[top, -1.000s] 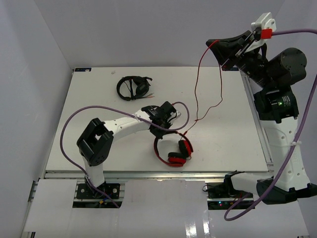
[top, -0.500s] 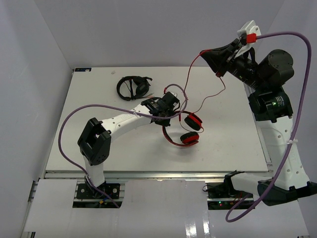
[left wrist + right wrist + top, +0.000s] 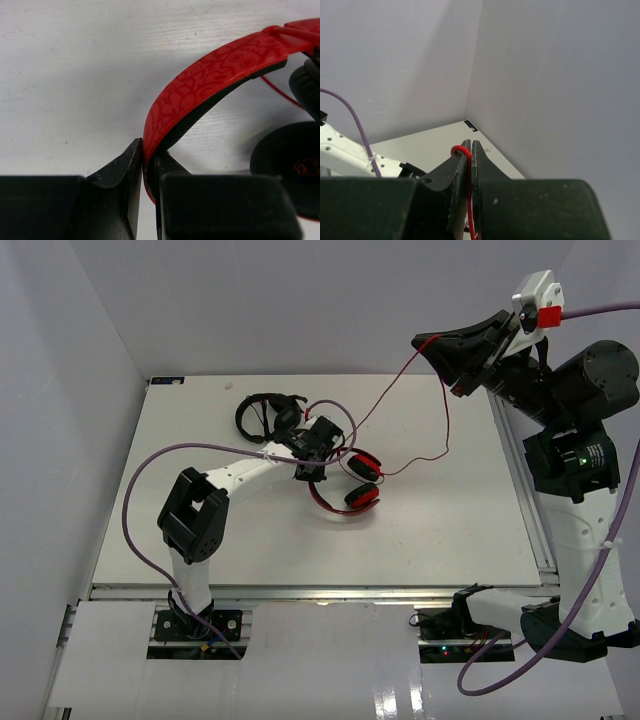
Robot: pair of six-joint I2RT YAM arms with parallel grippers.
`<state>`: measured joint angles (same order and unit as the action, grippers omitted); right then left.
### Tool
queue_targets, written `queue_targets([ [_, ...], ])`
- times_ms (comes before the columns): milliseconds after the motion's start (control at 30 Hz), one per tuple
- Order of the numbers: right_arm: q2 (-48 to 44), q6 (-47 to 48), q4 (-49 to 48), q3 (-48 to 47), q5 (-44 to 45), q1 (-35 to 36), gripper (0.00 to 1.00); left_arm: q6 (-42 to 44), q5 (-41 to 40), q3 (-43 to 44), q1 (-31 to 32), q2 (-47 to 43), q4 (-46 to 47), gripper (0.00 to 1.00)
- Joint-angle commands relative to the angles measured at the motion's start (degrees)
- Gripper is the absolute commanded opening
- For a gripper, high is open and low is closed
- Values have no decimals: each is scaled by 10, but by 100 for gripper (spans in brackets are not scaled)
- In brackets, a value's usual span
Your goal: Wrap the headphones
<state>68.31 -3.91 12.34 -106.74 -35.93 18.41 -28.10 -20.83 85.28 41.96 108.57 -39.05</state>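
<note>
The red headphones [image 3: 348,490] lie near the middle of the table, earcups to the right. My left gripper [image 3: 312,473] is shut on their red headband [image 3: 210,80], pinched between both fingers [image 3: 120,175]. Two black-padded earcups show at the right of the left wrist view. The thin red cable [image 3: 385,400] runs from the headphones up to my right gripper [image 3: 428,342], held high above the table's right rear. That gripper [image 3: 471,146] is shut on the cable [image 3: 460,149], which loops over its fingertips. More cable hangs in a slack loop [image 3: 440,445].
All-black headphones [image 3: 268,416] lie at the back of the table, just behind my left gripper. Grey walls enclose the table at left and rear. The left arm's purple cable [image 3: 150,475] arcs over the table's left half.
My left gripper has dragged the red headphones from the table's front toward the rear left, turning them. My right gripper stayed high, shifting slightly, with the cable held.
</note>
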Motion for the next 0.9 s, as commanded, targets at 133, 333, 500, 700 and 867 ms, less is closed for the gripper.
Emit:
queue_targets([
  [133, -44, -68, -33, 55, -63, 3, 8, -18, -31, 45, -30, -15, 27, 0],
  [333, -97, -90, -40, 170, -92, 10, 8, -54, -30, 72, -64, -47, 50, 0],
  [500, -140, -111, -57, 253, -132, 15, 8, -90, 5, 108, -114, -60, 52, 0],
  [700, -204, -88, -43, 407, -158, 32, 8, -122, 72, 135, -180, -101, 61, 0],
  [867, -226, -44, -26, 493, -146, 35, 8, -125, 108, 176, -216, -138, 57, 0],
])
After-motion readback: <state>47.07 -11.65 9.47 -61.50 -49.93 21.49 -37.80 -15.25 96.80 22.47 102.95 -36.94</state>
